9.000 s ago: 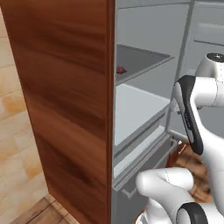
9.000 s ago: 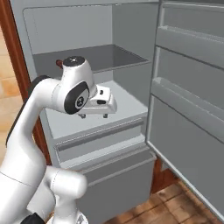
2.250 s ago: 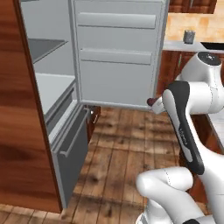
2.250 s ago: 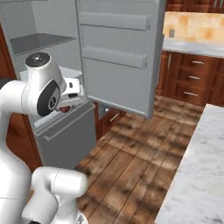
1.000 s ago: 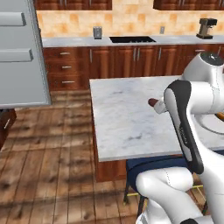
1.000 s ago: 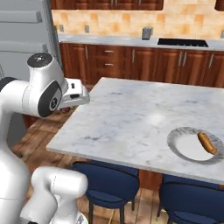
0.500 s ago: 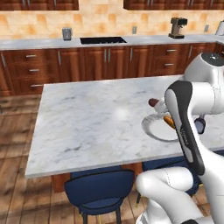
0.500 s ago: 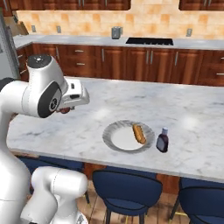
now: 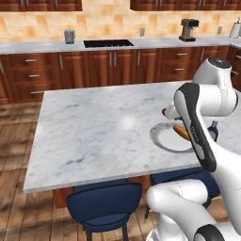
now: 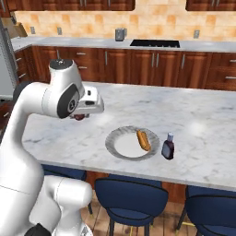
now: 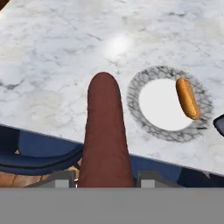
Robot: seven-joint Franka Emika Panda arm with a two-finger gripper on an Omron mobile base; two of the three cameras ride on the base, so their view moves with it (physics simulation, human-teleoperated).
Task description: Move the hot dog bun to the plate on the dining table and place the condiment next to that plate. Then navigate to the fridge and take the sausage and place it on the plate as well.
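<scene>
I see the large rectangular dining table (image 10: 193, 124) with its white-grey marble top across the middle of both base views, dark blue stools (image 10: 131, 196) tucked under its near edge. On it, centre-low in the right base view, sits the round flat white plate with a broad grey rim (image 10: 115, 136), and the small orange-brown hot dog bun (image 10: 143, 139) lies inside it toward its right side. Just beside the plate on the right, standing upright on the marble, is the small dark brown condiment bottle with a pale cap (image 10: 168, 146); bottle and plate look close but apart. In the hand view the plate (image 11: 135, 105) fills the centre right with the bun (image 11: 188, 98) lying along its right part. My gripper (image 10: 79, 116) hangs at the left of the right base view, above the table's left portion, and its jaws are closed narrowly on the slim dark-red sausage (image 11: 105, 135), which rises up the middle of the hand view from between the finger tips. The sausage is off the plate, to the plate's left.
</scene>
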